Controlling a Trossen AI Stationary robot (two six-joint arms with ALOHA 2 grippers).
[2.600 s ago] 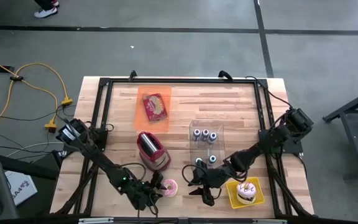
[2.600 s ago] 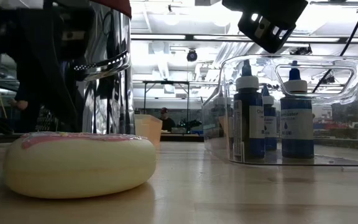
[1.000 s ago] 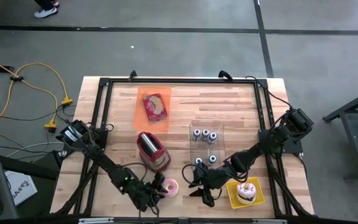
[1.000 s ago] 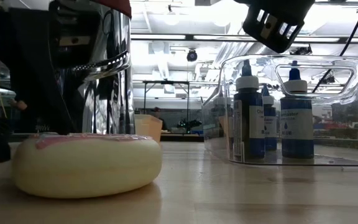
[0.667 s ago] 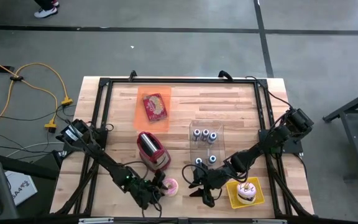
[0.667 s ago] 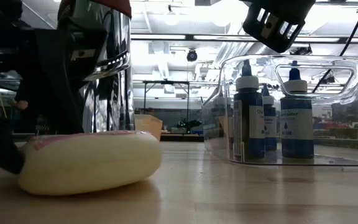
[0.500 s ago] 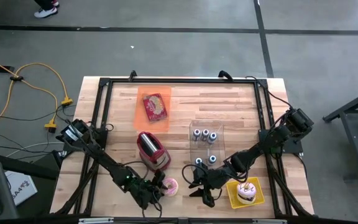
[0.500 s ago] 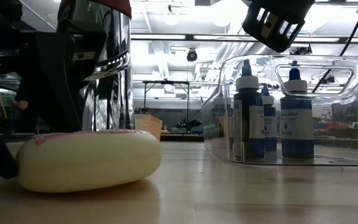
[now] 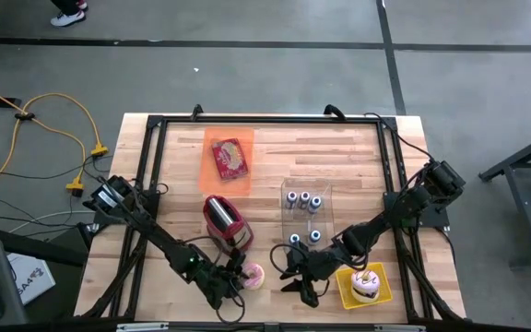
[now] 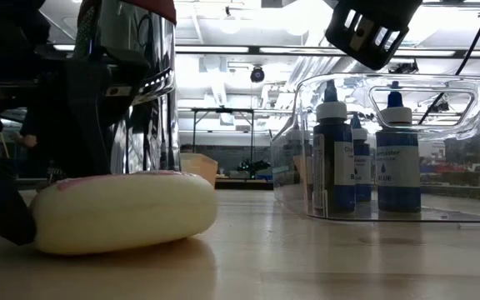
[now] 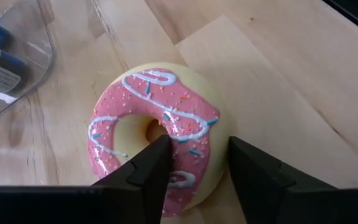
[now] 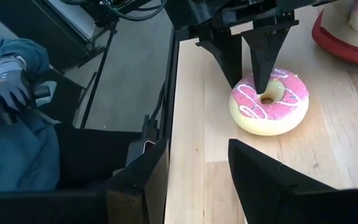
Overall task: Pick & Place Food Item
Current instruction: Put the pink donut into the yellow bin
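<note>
I worked over the desk (image 9: 275, 157), where the pink-iced donut (image 11: 157, 134) lay near the front edge, beside the toaster (image 9: 226, 221). My left end effector (image 11: 194, 163) pinched its ring, one finger through the hole. I judged lifting slowly best. The right end effector (image 12: 194, 163) waited open nearby. No labels were readable.
</note>
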